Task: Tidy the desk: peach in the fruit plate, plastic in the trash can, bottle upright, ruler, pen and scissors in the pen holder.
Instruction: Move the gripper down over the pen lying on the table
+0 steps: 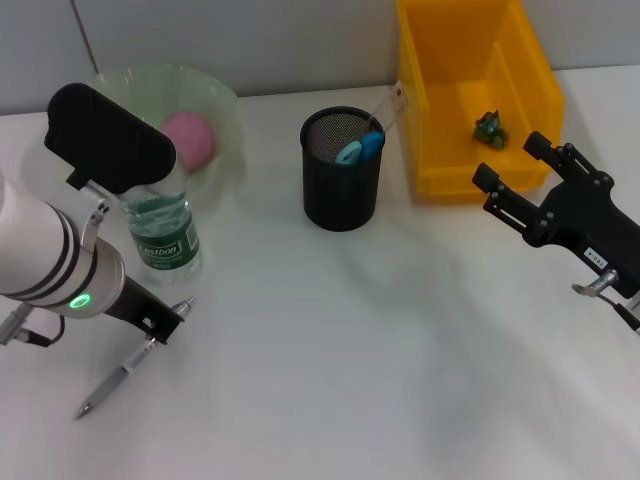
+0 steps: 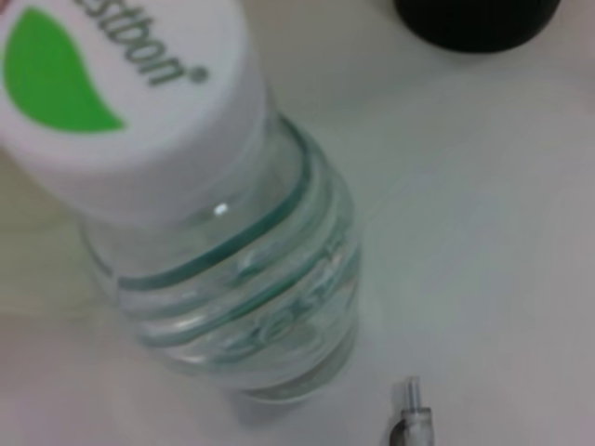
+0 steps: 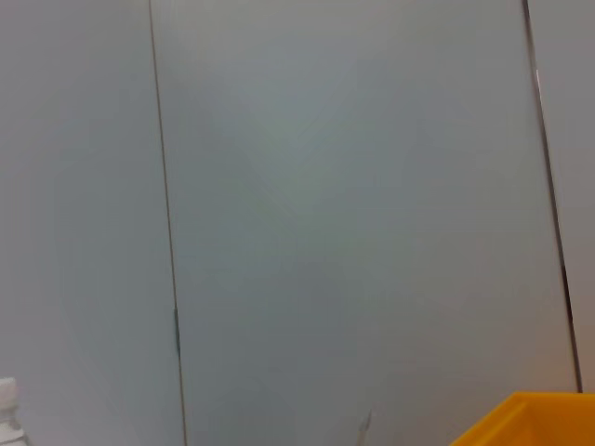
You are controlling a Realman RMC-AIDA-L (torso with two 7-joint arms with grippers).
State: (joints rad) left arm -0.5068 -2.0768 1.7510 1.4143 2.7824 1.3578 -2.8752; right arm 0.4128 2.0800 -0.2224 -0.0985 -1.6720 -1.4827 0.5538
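Observation:
A clear water bottle (image 1: 162,232) with a green label stands upright near the left edge, and its white cap (image 2: 112,84) fills the upper left corner of the left wrist view. My left gripper (image 1: 112,140) sits low by the bottle's base, and the arm's black upper part hides the bottle's top. On the table in front of the bottle lies a silver pen (image 1: 130,370), its end (image 2: 412,420) showing beside the bottle's base. The pink peach (image 1: 190,138) rests in the clear green fruit plate (image 1: 225,110). Blue-handled scissors (image 1: 360,148) and a ruler (image 1: 390,108) stand in the black mesh pen holder (image 1: 342,180). Green plastic (image 1: 490,128) lies in the yellow trash can (image 1: 445,150). My right gripper (image 1: 512,162) hangs open and holds nothing, in front of the can.
The fruit plate stands directly behind the bottle. The pen holder (image 2: 479,14) is to the bottle's right. White table surface (image 1: 350,350) stretches between the two arms. The right wrist view shows mostly a grey wall and a corner of the yellow can (image 3: 530,423).

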